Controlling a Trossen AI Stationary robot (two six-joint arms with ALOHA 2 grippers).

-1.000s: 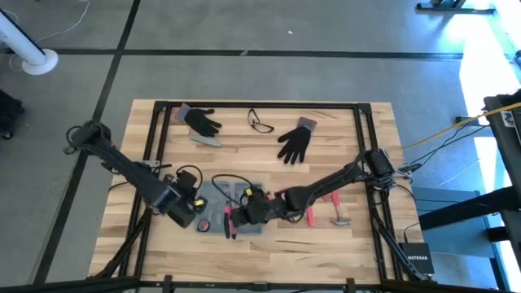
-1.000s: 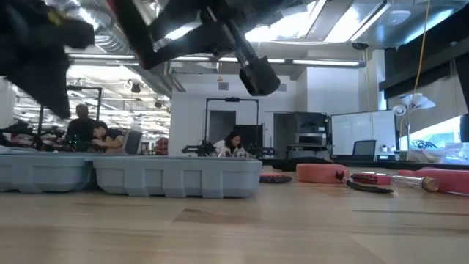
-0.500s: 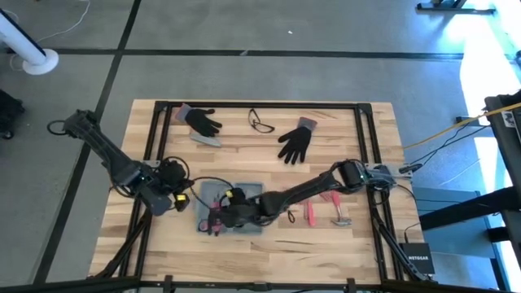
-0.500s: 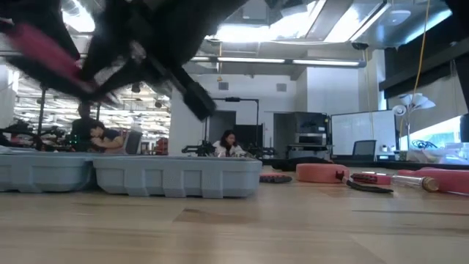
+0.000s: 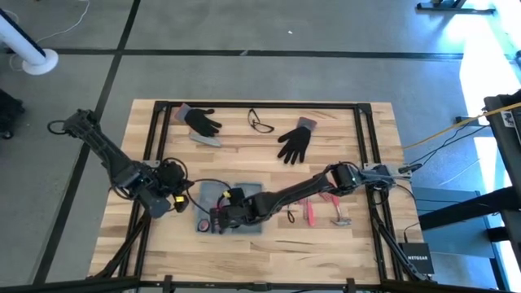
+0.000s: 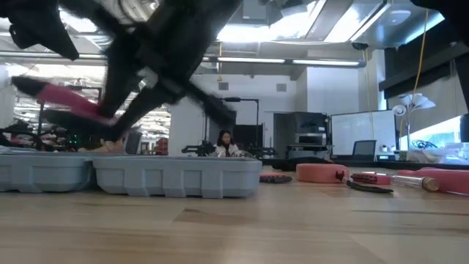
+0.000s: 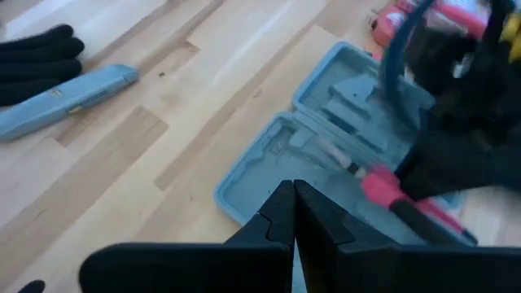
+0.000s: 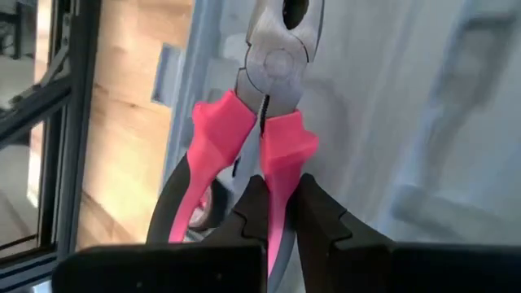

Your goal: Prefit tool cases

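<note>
right gripper point(image 8: 275, 203) has carried pink pliers point(image 8: 269, 106) leftward — over the tool case point(image 5: 244, 194) edge.

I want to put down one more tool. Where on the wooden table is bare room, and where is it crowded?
Free: the near strip of the wooden table below the open blue-grey plastic tool case. Crowded: around the case, where the right gripper holds pink-handled pliers, and the loose pink tools beside it.

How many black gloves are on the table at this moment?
2. One glove lies near the table's far edge on the left arm's side, beside a grey bar. The other glove lies further toward the right arm's side, past the glasses. None looks hidden.
</note>
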